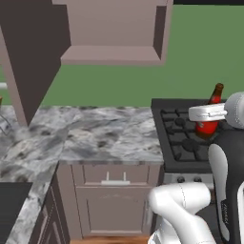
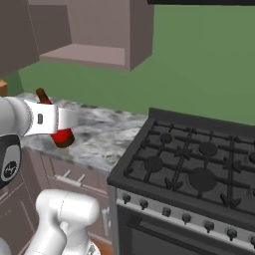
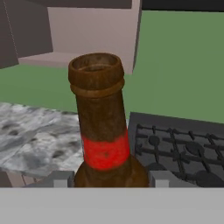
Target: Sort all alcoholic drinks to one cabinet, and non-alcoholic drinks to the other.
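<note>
Hand view: amber-brown bottle (image 3: 105,144) seen between the gripper (image 3: 107,180) fingertips.
Bottle is clamped, tilted, above the marble counter (image 2: 107,137) beside the stove (image 2: 199,169).

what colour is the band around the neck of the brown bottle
Bright red, around the neck of the amber-brown bottle; the hand view shows it best.

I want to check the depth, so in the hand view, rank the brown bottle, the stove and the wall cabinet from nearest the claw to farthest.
1. Brown bottle, between the claw tips.
2. Stove, to the right behind it.
3. Wall cabinet, up at top left.
</note>
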